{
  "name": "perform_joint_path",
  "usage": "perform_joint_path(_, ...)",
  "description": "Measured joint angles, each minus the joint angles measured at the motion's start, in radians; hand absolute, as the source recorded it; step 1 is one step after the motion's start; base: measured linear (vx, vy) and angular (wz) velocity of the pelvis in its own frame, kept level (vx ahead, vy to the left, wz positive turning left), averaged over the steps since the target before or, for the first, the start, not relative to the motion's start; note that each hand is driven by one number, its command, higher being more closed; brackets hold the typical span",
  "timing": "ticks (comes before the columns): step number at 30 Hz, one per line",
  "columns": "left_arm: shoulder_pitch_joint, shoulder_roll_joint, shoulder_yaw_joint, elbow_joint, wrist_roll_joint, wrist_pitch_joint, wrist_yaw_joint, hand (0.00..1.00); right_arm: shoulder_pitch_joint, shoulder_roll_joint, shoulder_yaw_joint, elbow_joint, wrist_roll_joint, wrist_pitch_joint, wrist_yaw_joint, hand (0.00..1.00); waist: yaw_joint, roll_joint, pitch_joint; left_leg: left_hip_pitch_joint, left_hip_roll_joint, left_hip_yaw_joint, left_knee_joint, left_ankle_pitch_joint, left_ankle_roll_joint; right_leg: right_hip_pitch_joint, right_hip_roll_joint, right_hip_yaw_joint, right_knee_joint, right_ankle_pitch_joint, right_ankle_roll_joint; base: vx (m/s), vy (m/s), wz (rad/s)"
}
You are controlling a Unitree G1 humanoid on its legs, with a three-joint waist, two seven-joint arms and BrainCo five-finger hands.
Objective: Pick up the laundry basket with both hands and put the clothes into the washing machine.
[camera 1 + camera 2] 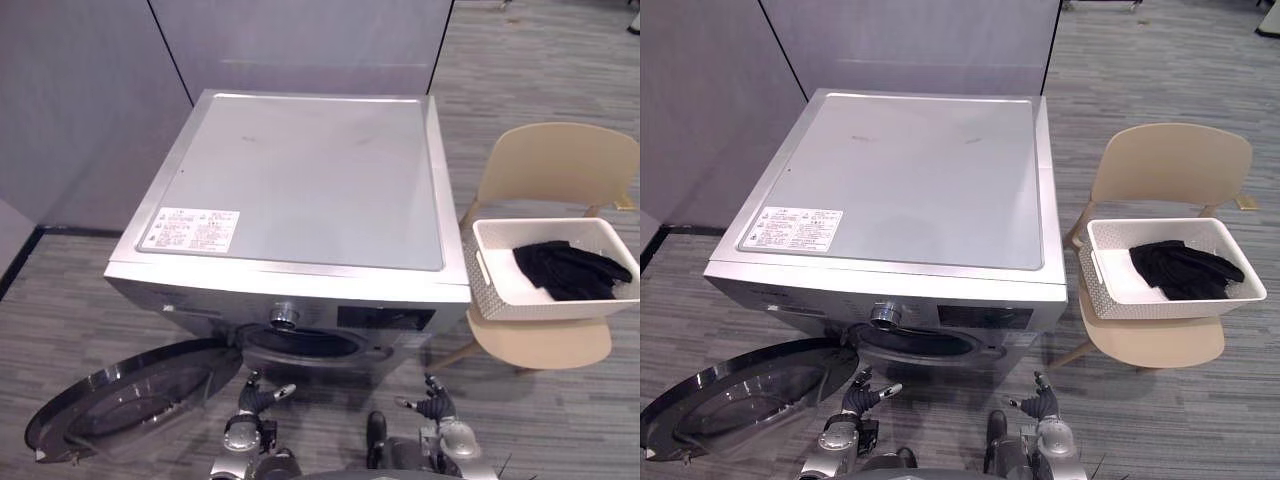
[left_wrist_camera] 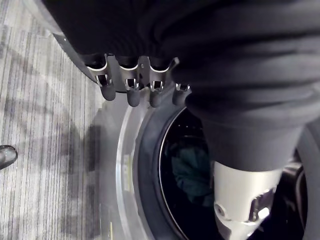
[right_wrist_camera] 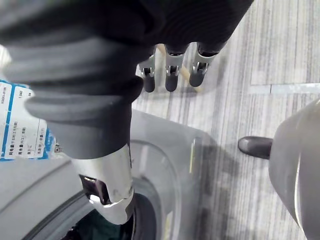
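Basket sits on the chair beside the washer, holding soft black clothes. It looks light and stiff, best gripped by its short ends. Left hand and right hand hang spread and empty near the open door.

Nothing written can be read in any view. A white label lies on the top of the washing machine, toward the lid's 7 o'clock corner. It carries rows of dark print too fine to make out. In the right wrist view, a white sticker with blue edging and small dark characters sits on the machine's grey surface, and it is just as illegible.
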Motion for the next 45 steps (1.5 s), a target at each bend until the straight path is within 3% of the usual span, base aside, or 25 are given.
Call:
perform_joint_path(5,-0.016,-0.011,-0.013,0.070,0.000,-0.003,0.000,0.00,-0.042,-0.019,0.003,0.013,0.001,0.000,-0.001,0.00,0.001,-0.001,0.000,-0.001,-0.057,-0.142,0.010,-0.005,0.008,0.001,0.000,0.128,-0.116,0.099,0.025,-0.04,0.045,-0.63)
perform_joint_path(7,-0.017,-0.012,-0.013,0.072,0.000,-0.003,0.000,0.00,-0.041,-0.041,-0.008,-0.056,0.001,0.000,0.000,0.00,-0.002,-0.001,0.002,-0.003,-0.066,-0.100,0.008,-0.048,0.031,-0.036,0.013,0.212,-0.144,0.139,0.048,-0.13,0.099,-1.37)
perform_joint_path(10,-0.025,0.017,-0.041,0.072,0.000,-0.002,-0.024,0.00,-0.079,-0.058,-0.074,-0.074,0.191,-0.059,0.095,0.00,-0.028,-0.037,0.026,-0.009,-0.094,0.050,0.038,-0.111,0.057,-0.103,0.027,0.354,-0.171,0.158,0.057,-0.20,0.095,-1.85)
perform_joint_path(11,-0.034,0.022,-0.044,0.072,0.001,-0.003,-0.044,0.00,-0.101,-0.060,-0.099,-0.052,0.181,-0.056,0.053,0.00,-0.045,-0.034,0.032,-0.015,-0.079,0.145,0.044,-0.119,0.069,-0.124,0.020,0.266,-0.187,0.107,-0.011,-0.16,0.048,-1.74)
perform_joint_path(12,-0.040,0.019,-0.044,0.072,0.001,-0.003,-0.045,0.00,-0.111,-0.060,-0.100,-0.042,0.172,-0.050,0.038,0.00,-0.045,-0.018,0.039,-0.015,-0.054,0.189,0.049,-0.119,0.069,-0.146,0.014,0.183,-0.163,0.109,-0.019,-0.09,0.019,-1.84)
perform_joint_path(13,-0.049,0.026,-0.044,0.073,0.001,-0.003,-0.045,0.00,-0.118,-0.061,-0.096,-0.039,0.148,-0.038,0.021,0.00,-0.047,-0.009,0.045,-0.009,-0.033,0.249,0.053,-0.119,0.069,-0.188,0.005,0.027,-0.073,0.097,-0.036,0.05,-0.003,-2.07)
perform_joint_path(14,-0.065,0.034,-0.045,0.073,0.002,-0.002,-0.044,0.00,-0.105,-0.052,-0.076,-0.039,0.102,-0.034,0.007,0.00,-0.050,-0.012,0.047,0.015,-0.026,0.348,0.053,-0.119,0.066,-0.210,-0.041,-0.259,0.077,0.015,-0.131,0.08,0.003,-2.11)
perform_joint_path(16,-0.069,0.039,-0.065,0.066,0.003,-0.003,-0.043,0.00,-0.104,-0.041,-0.068,-0.029,0.064,-0.023,-0.003,0.00,-0.048,-0.034,0.045,0.038,-0.035,0.431,0.078,-0.129,0.060,-0.165,-0.096,-0.491,0.123,-0.070,-0.191,0.07,-0.024,-2.00)
perform_joint_path(17,-0.069,0.040,-0.080,0.059,0.010,-0.003,-0.044,0.00,-0.112,-0.037,-0.048,-0.018,0.042,-0.019,-0.008,0.00,-0.049,-0.021,0.053,0.057,-0.024,0.472,0.095,-0.129,0.060,-0.137,-0.121,-0.639,0.139,-0.111,-0.260,0.06,-0.064,-2.41)
perform_joint_path(18,-0.067,0.039,-0.085,0.048,0.012,-0.003,-0.044,0.00,-0.121,-0.037,-0.024,-0.005,0.028,-0.018,-0.008,0.00,-0.047,-0.013,0.055,0.081,-0.022,0.504,0.096,-0.130,0.057,-0.110,-0.146,-0.759,0.164,-0.139,-0.272,0.12,-0.097,-2.50)
perform_joint_path(20,-0.067,0.045,-0.090,0.030,0.012,-0.003,-0.042,0.00,-0.125,-0.037,-0.008,-0.001,0.018,-0.015,-0.008,0.00,-0.040,-0.008,0.059,0.127,-0.028,0.531,0.090,-0.159,0.012,-0.121,-0.150,-0.747,0.233,-0.168,-0.178,0.17,-0.137,-2.22)
perform_joint_path(22,-0.094,0.048,-0.091,0.034,0.013,-0.003,-0.042,0.00,-0.110,-0.038,-0.007,0.000,0.019,-0.012,-0.008,0.00,-0.054,-0.007,0.063,0.171,-0.006,0.528,0.159,-0.177,-0.019,-0.137,-0.131,-0.654,0.314,-0.216,-0.146,0.22,-0.136,-1.56)
perform_joint_path(23,-0.099,0.042,-0.091,0.029,0.013,-0.008,-0.042,0.00,-0.098,-0.043,0.001,0.002,0.020,-0.012,-0.007,0.00,-0.050,-0.006,0.063,0.148,0.053,0.512,0.331,-0.174,-0.014,-0.128,-0.099,-0.600,0.305,-0.226,-0.129,0.25,-0.121,-1.44)
perform_joint_path(24,-0.093,0.037,-0.090,0.025,0.012,-0.015,-0.042,0.00,-0.099,-0.046,0.008,0.010,0.020,-0.011,-0.006,0.00,-0.049,0.016,0.067,0.078,0.153,0.431,0.582,-0.146,0.050,-0.095,-0.043,-0.556,0.257,-0.225,-0.112,0.28,-0.134,-1.47)
perform_joint_path(25,-0.092,0.031,-0.091,0.026,0.012,-0.017,-0.043,0.00,-0.102,-0.048,0.008,0.015,0.021,-0.011,-0.007,0.00,-0.046,0.029,0.073,0.012,0.193,0.345,0.723,-0.155,0.071,-0.075,-0.004,-0.527,0.226,-0.221,-0.105,0.21,-0.088,-1.44)
perform_joint_path(27,-0.089,0.019,-0.107,0.027,0.009,-0.018,-0.043,0.00,-0.116,-0.053,0.007,0.069,0.022,-0.011,-0.008,0.00,-0.027,0.026,0.091,-0.192,0.144,0.055,0.910,-0.178,0.050,0.007,0.042,-0.479,0.141,-0.206,-0.082,0.19,-0.045,-1.12)
perform_joint_path(28,-0.084,0.020,-0.120,0.025,0.009,-0.018,-0.042,0.00,-0.113,-0.052,0.007,0.084,0.022,-0.008,-0.009,0.00,-0.018,0.019,0.097,-0.235,0.114,-0.001,0.901,-0.178,0.051,0.041,0.046,-0.472,0.117,-0.202,-0.082,0.27,-0.017,-0.78)
perform_joint_path(30,-0.076,0.017,-0.129,0.024,0.008,-0.019,-0.042,0.00,-0.111,-0.045,0.001,0.095,0.033,-0.003,-0.009,0.00,-0.001,0.010,0.108,-0.299,0.059,-0.073,0.780,-0.177,0.051,0.094,0.053,-0.446,0.063,-0.182,-0.080,0.22,0.012,-0.50)
perform_joint_path(33,-0.061,0.018,-0.125,0.019,0.005,-0.019,-0.041,0.00,-0.153,-0.044,-0.024,0.087,0.045,-0.005,-0.010,0.00,0.011,0.008,0.127,-0.370,-0.051,-0.120,0.343,-0.134,0.036,0.153,0.048,-0.383,-0.013,-0.169,-0.046,0.24,0.063,-0.49)
perform_joint_path(34,-0.053,0.020,-0.118,0.018,-0.001,-0.019,-0.041,0.00,-0.170,-0.040,-0.024,0.087,0.052,-0.006,-0.011,0.00,0.034,-0.006,0.132,-0.349,-0.091,-0.142,0.227,-0.004,0.046,0.169,0.034,-0.343,-0.041,-0.158,-0.026,0.41,0.143,-0.67)
perform_joint_path(35,-0.048,0.023,-0.117,0.018,-0.004,-0.019,-0.041,0.00,-0.176,-0.036,-0.023,0.085,0.054,-0.009,-0.011,0.00,0.052,-0.019,0.128,-0.314,-0.121,-0.137,0.160,0.049,0.078,0.179,0.019,-0.312,-0.063,-0.141,-0.017,0.51,0.177,-0.64)
perform_joint_path(38,-0.035,0.019,-0.068,0.023,-0.030,-0.022,-0.043,0.00,-0.206,-0.017,-0.014,0.081,0.045,-0.019,-0.008,0.00,0.063,-0.026,0.133,-0.282,-0.122,-0.109,0.257,-0.007,0.161,0.168,-0.025,-0.269,0.055,-0.143,0.020,0.37,0.174,-0.48)
perform_joint_path(40,-0.020,0.015,-0.055,0.034,-0.046,-0.023,-0.042,0.00,-0.204,-0.012,-0.015,0.091,0.035,-0.022,-0.006,0.00,0.059,-0.016,0.132,-0.177,-0.136,-0.106,0.153,-0.029,0.154,0.122,-0.087,-0.271,0.307,-0.182,0.043,0.35,0.233,-0.41)
perform_joint_path(42,-0.014,0.019,-0.074,0.038,-0.049,-0.021,-0.043,0.00,-0.179,-0.012,-0.014,0.091,0.031,-0.021,-0.005,0.00,0.047,-0.045,0.126,-0.020,-0.206,-0.112,0.085,-0.058,0.194,-0.005,-0.266,-0.323,0.775,-0.195,0.008,0.39,0.200,0.17)
perform_joint_path(45,-0.020,0.032,-0.077,0.031,-0.050,-0.022,-0.040,0.00,-0.190,-0.012,-0.014,0.097,0.032,-0.021,-0.004,0.00,0.028,-0.036,0.127,0.057,-0.205,-0.184,0.042,-0.064,0.201,-0.081,-0.312,-0.384,0.793,-0.244,0.020,0.40,0.071,0.61)
